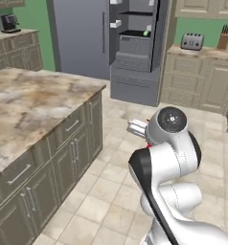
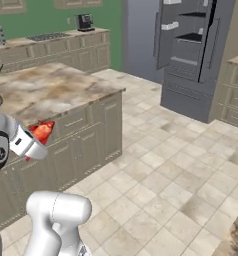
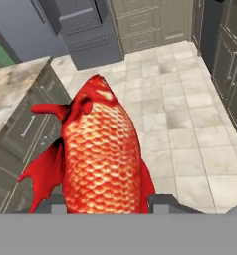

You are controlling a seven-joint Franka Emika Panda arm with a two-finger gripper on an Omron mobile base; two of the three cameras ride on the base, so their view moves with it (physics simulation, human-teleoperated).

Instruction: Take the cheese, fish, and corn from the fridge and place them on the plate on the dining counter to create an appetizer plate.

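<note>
The gripper [image 3: 108, 203] is closed partway on the fish [image 3: 100, 154], which stands between its tips with the scaled body facing the hand camera; in the right base view the fish [image 2: 42, 131] hangs clear of the floor beside the cabinet front of the dining counter [image 2: 51, 87]. The step in hand, as judged, is the carry of the fish from the fridge [image 1: 135, 48] toward the plate; cheese and plate cannot be located. The fridge stands open well behind the arm, and a small green item on a shelf [image 1: 145, 33] may be the corn, though it is too small to confirm. The next move calls for lifting the fish above the counter edge and finding the plate. The counter top is marbled beige stone over grey cabinets; the floor is pale tile; a toaster [image 1: 192, 41] sits on a separate counter by the green wall.
</note>
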